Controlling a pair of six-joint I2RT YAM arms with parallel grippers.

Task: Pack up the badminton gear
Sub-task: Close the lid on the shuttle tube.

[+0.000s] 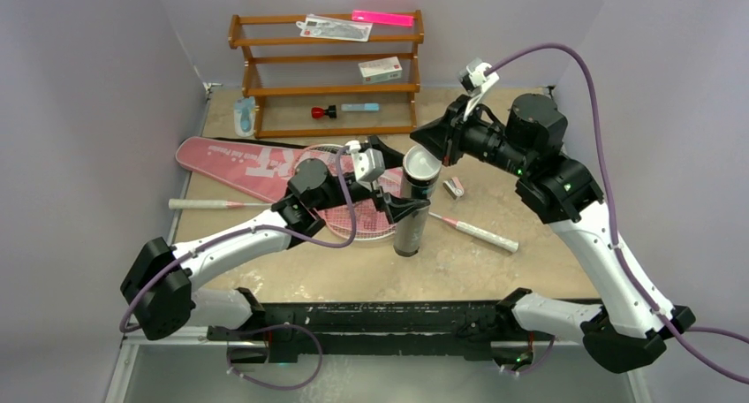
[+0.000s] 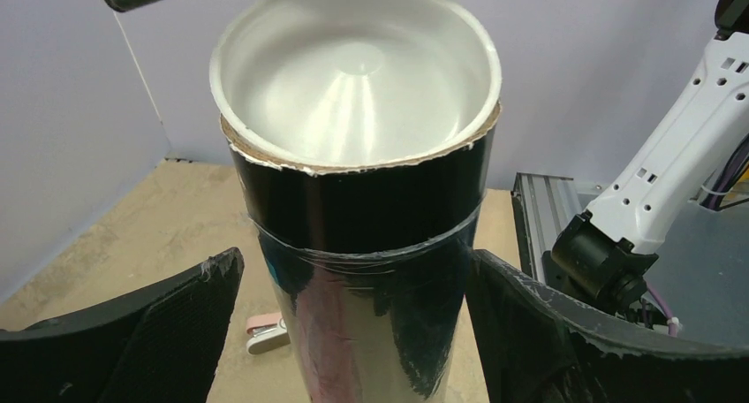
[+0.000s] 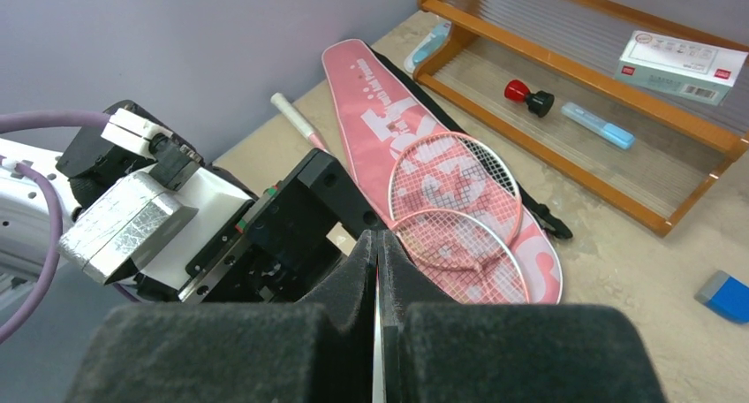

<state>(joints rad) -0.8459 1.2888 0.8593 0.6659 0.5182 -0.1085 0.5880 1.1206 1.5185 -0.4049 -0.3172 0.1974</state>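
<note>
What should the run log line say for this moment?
left tool: open, straddling upright black tube | right tool: shut, by tube top | rackets: heads on pink bag

A black tube (image 2: 362, 235), its white cap (image 2: 353, 76) showing, is standing mid-frame between the left gripper's (image 2: 353, 266) spread fingers (image 2: 150, 341), while a white arm (image 2: 684, 147) is slanting along the right edge.

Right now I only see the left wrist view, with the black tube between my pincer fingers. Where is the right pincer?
Observer: The right pincer is shut, hanging just above the top of the black tube.
Operator: Where are the rackets?
Observer: Both rackets lie with their heads overlapping on the pink bag, left of the tube.
Operator: And the tube's base?
Observer: It stands upright on the table.
</note>
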